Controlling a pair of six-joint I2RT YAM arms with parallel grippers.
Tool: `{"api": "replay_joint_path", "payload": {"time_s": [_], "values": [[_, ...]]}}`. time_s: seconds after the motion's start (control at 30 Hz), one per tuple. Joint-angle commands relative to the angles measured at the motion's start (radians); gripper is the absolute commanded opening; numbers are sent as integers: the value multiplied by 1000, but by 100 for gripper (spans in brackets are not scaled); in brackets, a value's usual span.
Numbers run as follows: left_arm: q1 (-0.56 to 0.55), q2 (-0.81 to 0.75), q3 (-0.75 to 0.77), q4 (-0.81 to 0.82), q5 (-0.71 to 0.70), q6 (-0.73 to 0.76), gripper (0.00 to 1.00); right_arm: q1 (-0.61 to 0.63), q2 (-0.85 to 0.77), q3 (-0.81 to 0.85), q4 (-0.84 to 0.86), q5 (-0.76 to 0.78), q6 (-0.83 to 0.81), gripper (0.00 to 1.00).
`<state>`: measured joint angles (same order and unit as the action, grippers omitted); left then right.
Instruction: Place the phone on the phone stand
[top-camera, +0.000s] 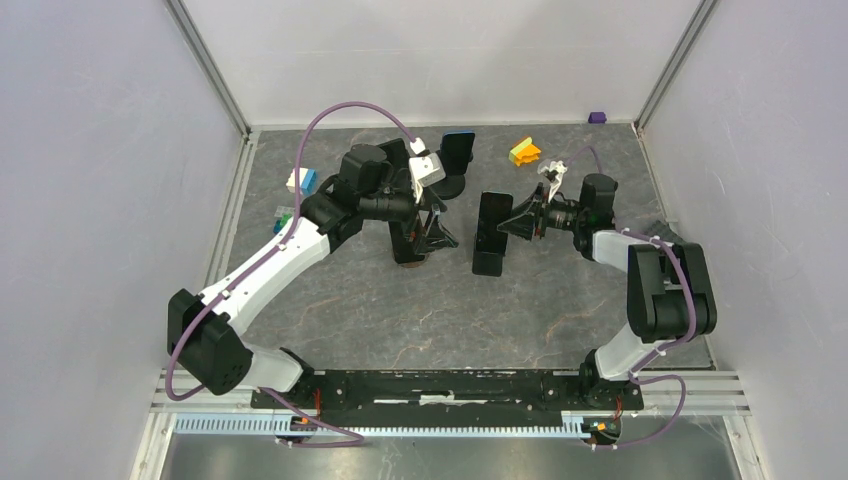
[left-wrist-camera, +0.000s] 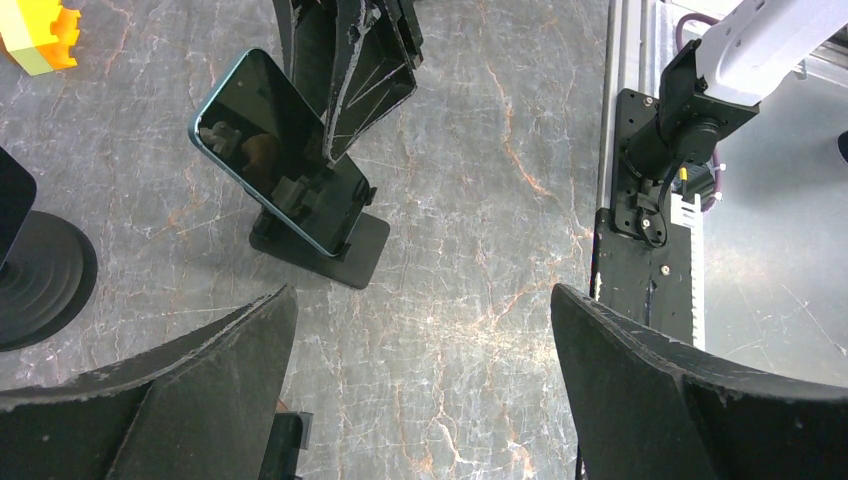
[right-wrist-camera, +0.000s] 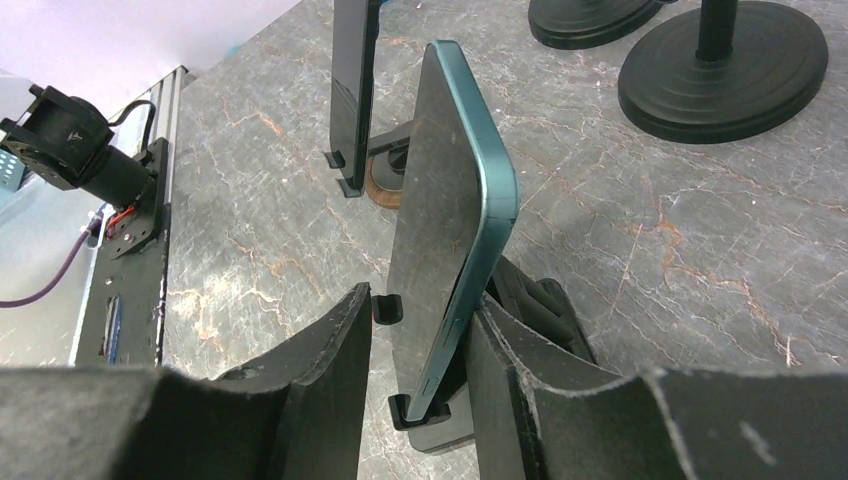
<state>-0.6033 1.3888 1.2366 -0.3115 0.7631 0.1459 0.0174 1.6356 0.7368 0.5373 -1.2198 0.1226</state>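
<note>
Grey marbled tabletop (top-camera: 400, 310) holds the phone stand (left-wrist-camera: 352, 258) mid-frame, the phone (top-camera: 490, 232) leaning on its lip. Our right gripper (right-wrist-camera: 418, 305) straddles it loosely (gap on the screen side); left gripper (left-wrist-camera: 422, 298) gapes wide, empty. We judge it stiff, slick, breakable: pinch flat faces gently.

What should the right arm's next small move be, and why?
Probably open the right gripper a touch wider and back straight off. The phone already leans on the phone stand, bottom edge in its lip, and a gap shows beside one finger, so it seems released.
</note>
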Motion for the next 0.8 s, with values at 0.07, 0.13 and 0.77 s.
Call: {"api": "replay_joint_path", "payload": {"time_s": [0.07, 0.13, 0.77], "values": [[-1, -2, 1, 31, 33, -27, 100, -11, -35, 56, -82, 46, -95, 44], [-1, -2, 0, 31, 34, -27, 100, -11, -35, 62, -89, 47, -97, 44], [-1, 4, 0, 31, 38, -27, 100, -44, -59, 92, -143, 46, -141, 45]]}}
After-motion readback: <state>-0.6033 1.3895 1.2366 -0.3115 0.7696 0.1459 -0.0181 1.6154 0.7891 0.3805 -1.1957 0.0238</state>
